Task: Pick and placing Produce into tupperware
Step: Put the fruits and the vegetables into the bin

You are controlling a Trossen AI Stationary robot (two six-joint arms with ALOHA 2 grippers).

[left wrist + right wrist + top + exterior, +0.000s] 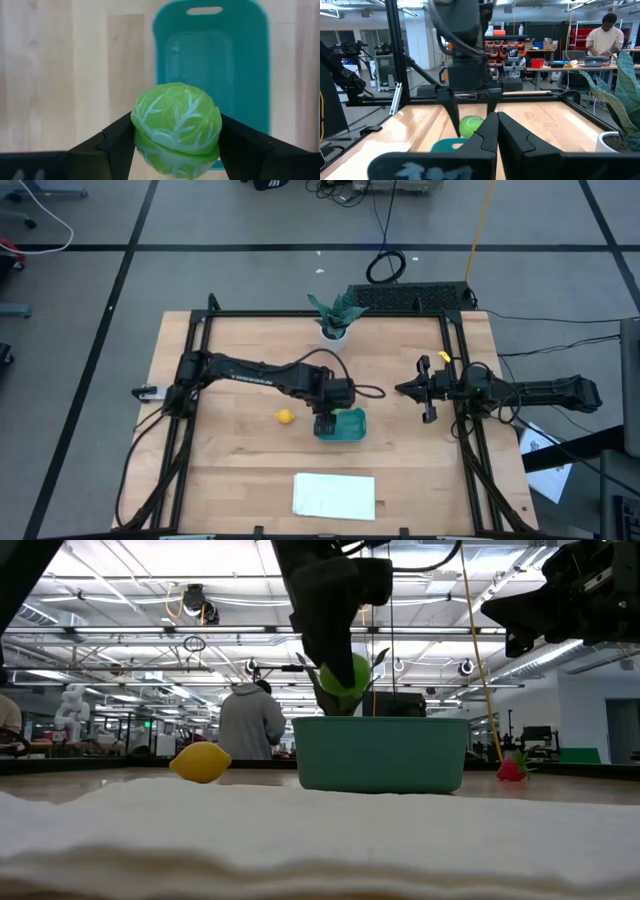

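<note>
The green round piece [176,120], ribbed like a cabbage, sits in my left gripper [176,137], which hangs above the left end of the teal tupperware [347,426]. In the low view the green piece [346,674] is clear above the tupperware's rim [380,724]. The yellow lemon-like piece [285,417] lies on the table left of the tupperware. The small red piece [511,770] rests on the table to the tupperware's right. My right gripper [403,389] waits shut, raised over the table's right part. My left gripper pinches the green round piece between its two fingers, one finger [117,142] on each opposite side [142,122] of the ball. The fingers come from above, pointing down. The piece is lifted clear, above the tupperware's left end [165,60].
A leafy plant in a white pot [335,320] stands near the table's far edge. A flat white sheet [334,495] lies near the near edge. Black frame rails [455,380] run along the table's left and right sides. People [250,720] show in the room beyond.
</note>
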